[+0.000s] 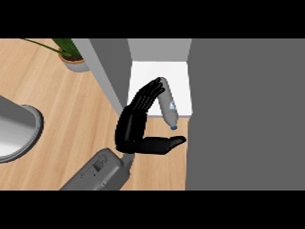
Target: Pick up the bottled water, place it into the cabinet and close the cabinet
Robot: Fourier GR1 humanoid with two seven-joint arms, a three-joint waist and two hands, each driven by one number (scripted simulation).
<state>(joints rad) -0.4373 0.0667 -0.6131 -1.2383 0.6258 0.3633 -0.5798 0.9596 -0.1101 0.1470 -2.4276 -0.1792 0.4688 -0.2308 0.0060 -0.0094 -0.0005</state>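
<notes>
**Bottle at the cabinet mouth, door not yet closed**

I have the left hand [131, 129] up at the open cabinet [161, 74]. Its fingers [148, 96] are straight and held together, laid along the left side of the water bottle [168, 107]. The thumb [171, 142] sticks out to the right, just below the blue cap [174, 127]. Nothing is curled round the bottle. It looks to me more like a push or a steadying touch than a grasp.

The bottle lies lengthwise, its far end over the white cabinet floor. The cap end pokes out past the front edge, above the wooden surface [49, 98]. I cannot tell whether it rests fully on the floor or leans on my hand.

My right hand does not show.

By my reading the pick-up is done and the placing is nearly done. What remains is to get the cap end inside, draw the hand out, and swing the door shut. Grey panels flank the opening, a narrow one on the left [108, 71] and a broad one on the right [254, 112]. I cannot say which is the door.
</notes>
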